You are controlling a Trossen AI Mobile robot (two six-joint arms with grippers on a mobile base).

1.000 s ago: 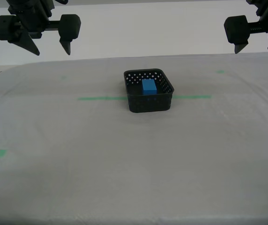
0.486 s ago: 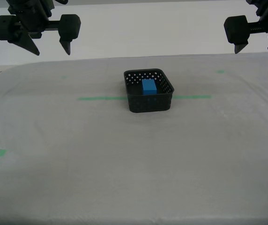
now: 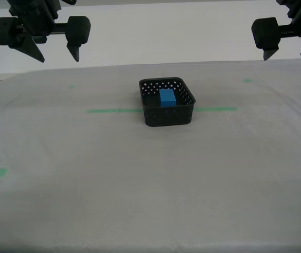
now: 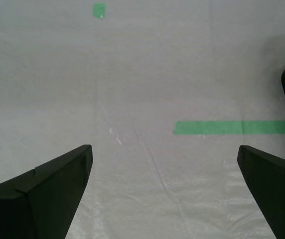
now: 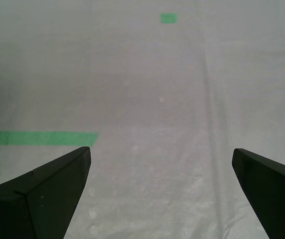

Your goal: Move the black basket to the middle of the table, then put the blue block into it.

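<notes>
— Exterior view first, and biggest thing first: what does the table (image 3: 140,211) carry?

— Whitish cloth with a green tape line (image 3: 113,110) across it. The black basket (image 3: 167,117) sits about mid-table, right on that line.

— And the arms?

— Both are raised near the far edge, well apart from the basket. My first gripper (image 5: 161,151) has its jaws spread wide with only bare cloth between them. My second gripper (image 4: 165,148) is the same: jaws apart and nothing held (a sliver of the basket's wall shows at the edge of its view).

— The blue block?

— The blue block (image 3: 167,97) lies inside the basket, toward its back wall, resting flat as far as I can tell.

— So what is the step in hand?

— By my reading both parts look done. The way to do this step well is to hold both arms high and clear, with no dip over the basket, since one nudge could slide it off centre.
</notes>
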